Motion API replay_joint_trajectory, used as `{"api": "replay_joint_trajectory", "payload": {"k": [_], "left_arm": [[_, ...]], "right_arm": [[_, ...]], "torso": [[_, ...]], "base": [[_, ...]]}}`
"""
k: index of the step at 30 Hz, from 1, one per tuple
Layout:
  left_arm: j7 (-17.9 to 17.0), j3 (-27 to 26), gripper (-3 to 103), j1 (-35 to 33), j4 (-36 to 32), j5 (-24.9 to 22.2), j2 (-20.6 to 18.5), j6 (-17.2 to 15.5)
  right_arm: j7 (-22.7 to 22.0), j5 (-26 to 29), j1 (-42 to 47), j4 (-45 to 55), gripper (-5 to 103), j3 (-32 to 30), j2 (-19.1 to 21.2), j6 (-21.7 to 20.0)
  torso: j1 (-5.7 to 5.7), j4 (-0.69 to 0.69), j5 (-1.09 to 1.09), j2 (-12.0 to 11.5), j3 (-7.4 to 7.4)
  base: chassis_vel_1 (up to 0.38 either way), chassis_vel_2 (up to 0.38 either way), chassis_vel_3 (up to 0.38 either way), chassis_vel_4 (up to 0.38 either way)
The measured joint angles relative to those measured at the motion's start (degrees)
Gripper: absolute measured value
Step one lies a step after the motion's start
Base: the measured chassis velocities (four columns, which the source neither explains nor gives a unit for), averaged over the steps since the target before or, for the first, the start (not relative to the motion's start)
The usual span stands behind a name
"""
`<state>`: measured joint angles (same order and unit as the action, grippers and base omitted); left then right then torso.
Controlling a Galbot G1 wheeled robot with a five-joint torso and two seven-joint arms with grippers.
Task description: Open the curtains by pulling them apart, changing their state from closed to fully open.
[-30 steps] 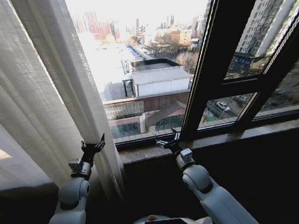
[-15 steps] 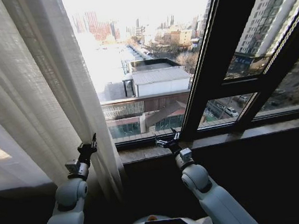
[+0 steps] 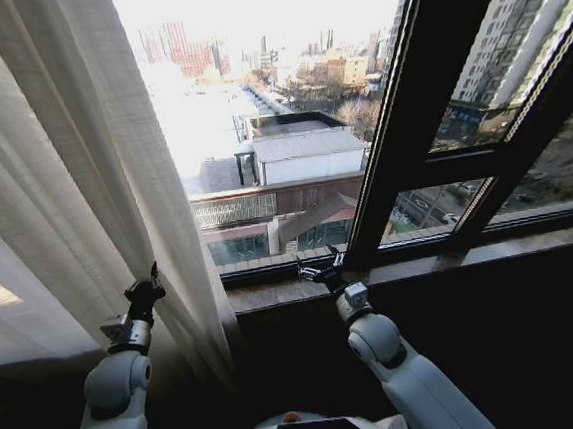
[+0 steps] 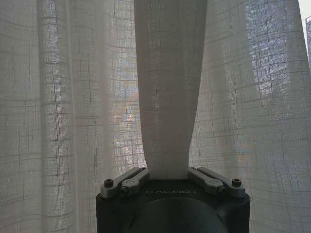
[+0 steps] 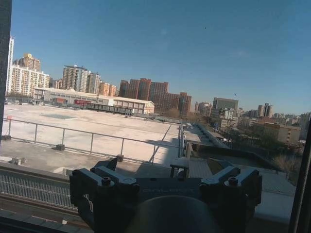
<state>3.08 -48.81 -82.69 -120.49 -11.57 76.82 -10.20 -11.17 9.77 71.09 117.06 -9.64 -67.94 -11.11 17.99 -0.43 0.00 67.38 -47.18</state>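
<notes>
Left gripper (image 3: 150,284) reaches up, seemingly clamped on a fold of the curtains (image 4: 167,97); right gripper (image 3: 319,268), fingers spread empty, at the sill (image 3: 491,253).

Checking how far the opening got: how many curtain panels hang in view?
1: a sheer white pleated curtain bunched at the window's left, the left hand against it. Any other panel lies outside the views.

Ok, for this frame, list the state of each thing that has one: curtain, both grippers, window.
Sheer white pleated curtain: drawn aside to the robot's left, glass uncovered from the middle rightward.
Left gripper: shut on a fold of the curtain.
Right gripper: open, holding nothing, near the stone sill.
Dark-framed window: uncovered, city visible beyond.
</notes>
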Motion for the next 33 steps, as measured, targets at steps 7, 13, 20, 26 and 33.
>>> {"api": "replay_joint_trajectory", "payload": {"k": [7,13,20,26,33], "left_arm": [[-0.1,-1.4,0,-0.3,-0.1,-0.2,-0.1,0.4],[0.0,-0.9,0,-0.2,-0.2,-0.2,0.0,0.3],[0.1,-0.8,0,-0.1,-0.1,-0.3,0.0,0.2],[0.1,-0.6,0,0.0,0.0,-0.2,0.0,0.2],[0.1,-0.6,0,0.0,0.0,-0.2,0.0,0.2]], "right_arm": [[0.4,1.3,-0.3,0.3,100,0.0,0.0,-0.2],[1.2,1.4,-0.8,0.2,100,-0.6,0.2,-0.2],[1.3,1.3,-0.9,-0.1,100,-0.8,0.2,-0.3],[1.3,1.2,-0.9,-0.3,100,-0.7,0.1,-0.3],[1.3,1.1,-0.8,-0.3,100,-0.7,0.3,-0.3]], "torso": [[0.0,0.0,0.01,0.0,0.0],[0.0,-0.01,0.01,0.0,0.0],[0.0,0.0,0.01,0.0,0.0],[0.0,-0.01,0.01,0.0,0.0],[0.0,0.0,0.01,0.0,0.0]], "base": [[0.0,0.0,0.0,0.0],[0.0,0.0,0.0,0.0],[0.0,0.0,0.0,0.0],[0.0,0.0,0.0,0.0],[0.0,0.0,0.0,0.0]]}}
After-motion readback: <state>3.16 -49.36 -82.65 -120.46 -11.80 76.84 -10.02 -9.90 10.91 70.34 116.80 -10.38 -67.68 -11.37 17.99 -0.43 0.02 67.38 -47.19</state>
